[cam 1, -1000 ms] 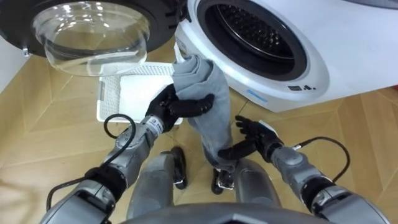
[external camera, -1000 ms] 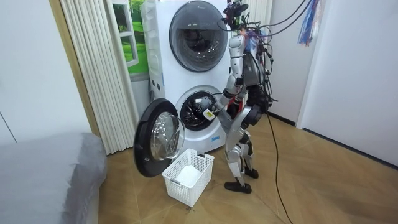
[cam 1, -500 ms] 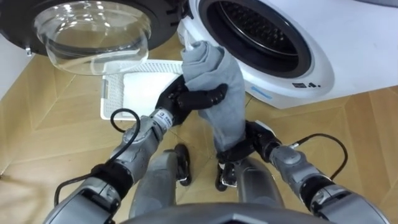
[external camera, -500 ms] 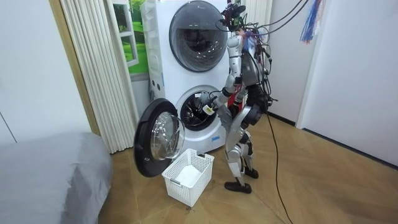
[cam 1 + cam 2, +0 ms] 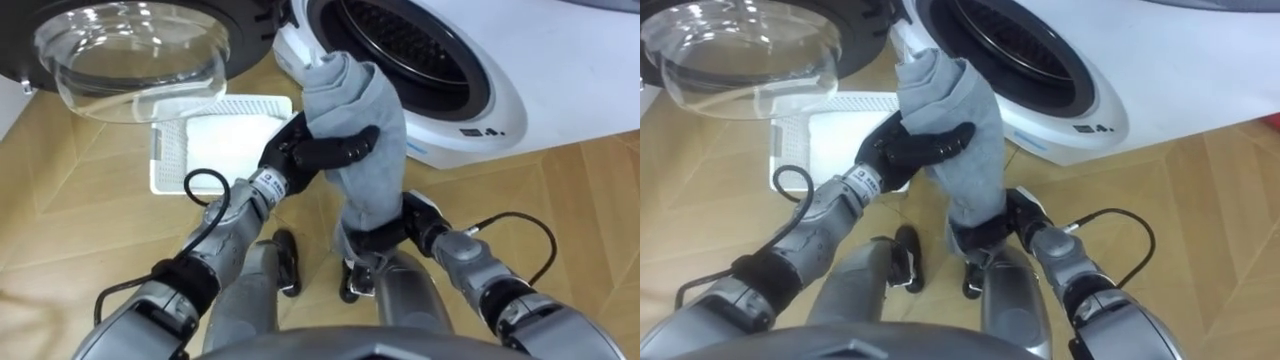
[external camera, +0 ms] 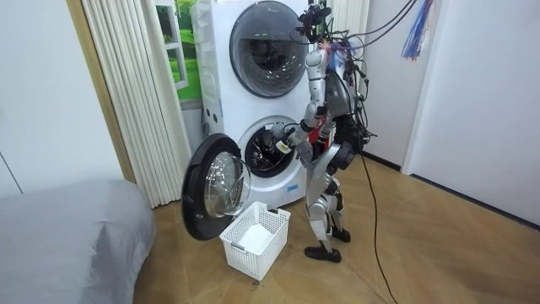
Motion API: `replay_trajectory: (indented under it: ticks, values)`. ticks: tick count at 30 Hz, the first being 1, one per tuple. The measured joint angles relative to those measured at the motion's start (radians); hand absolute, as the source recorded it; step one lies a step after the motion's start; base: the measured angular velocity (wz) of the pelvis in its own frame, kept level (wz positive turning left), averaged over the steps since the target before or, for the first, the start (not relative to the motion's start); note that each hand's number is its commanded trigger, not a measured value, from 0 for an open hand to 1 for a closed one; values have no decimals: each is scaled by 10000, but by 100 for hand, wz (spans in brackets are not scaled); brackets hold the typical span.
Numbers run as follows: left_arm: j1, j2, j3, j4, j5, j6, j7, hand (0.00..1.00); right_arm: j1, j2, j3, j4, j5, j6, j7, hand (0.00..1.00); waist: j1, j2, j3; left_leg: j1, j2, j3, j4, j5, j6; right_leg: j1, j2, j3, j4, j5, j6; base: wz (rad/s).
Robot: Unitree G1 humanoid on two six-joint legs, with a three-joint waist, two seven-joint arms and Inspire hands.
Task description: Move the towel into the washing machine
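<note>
A grey towel (image 5: 372,165) hangs bunched in front of the white washing machine's open drum (image 5: 410,50). My left hand (image 5: 318,150) is shut on its upper part, thumb and fingers wrapped round the cloth, just below the drum's rim. The towel's top touches the rim's lower left. My right hand (image 5: 412,222) is at the towel's hanging lower end, its fingers across the front of the cloth. In the room view I stand upright close to the lower machine (image 6: 270,152), both arms held forward at the opening.
The round glass door (image 5: 130,50) stands swung open to my left. A white plastic basket (image 5: 165,160) with white cloth in it sits on the wooden floor below the door. A second machine (image 6: 261,42) is stacked above.
My left hand has lifted the towel up and to the right, closer to the drum opening. My right hand has begun to close at the towel's lower end.
</note>
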Motion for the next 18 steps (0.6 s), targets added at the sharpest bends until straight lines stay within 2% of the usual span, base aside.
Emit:
replay_trajectory:
  ticks: [6, 9, 10, 11, 15, 18]
  values:
    - [221, 34, -17, 446, -984, 11, -257, 100, -28, -5, 18, -6, -15, 255, 24, 100, 293, 4, -6, 51, -6, 32, -68, 4, -6, 2, 2, 24, 2, 0, 0, 0]
    - [263, 38, -17, 646, -1312, 35, -298, 100, -24, -4, 18, 10, -90, 380, 31, 100, 319, 14, -12, 55, -8, 31, -81, 7, -10, 3, 2, 21, 5, 0, 0, 0]
    - [276, 41, -12, 659, -1351, 58, -317, 64, -17, -3, 19, 9, -131, 382, 31, 100, 318, 19, -15, 54, -6, 31, -80, 7, -10, 3, 2, 18, 6, 0, 0, 0]
    - [331, 44, -9, 668, -1383, 81, -350, 0, 0, -3, 22, 9, -179, 395, 33, 100, 326, 36, -25, 54, -6, 30, -79, 7, -10, 3, 3, 17, 6, 0, 0, 0]
    - [409, 136, -9, 777, -1411, 140, -474, 0, 43, -45, 17, 10, -372, 432, 1, 100, 433, 166, -106, 59, -12, 28, -175, 7, -10, 2, 2, 17, 6, 1, -2, 0]
    - [492, 187, 42, 869, -1430, 147, -574, 0, 135, -64, 6, 9, -364, 433, -206, 100, 578, 216, -136, 70, -41, -1, -250, 49, -20, 2, -7, 4, 26, 6, -11, 3]
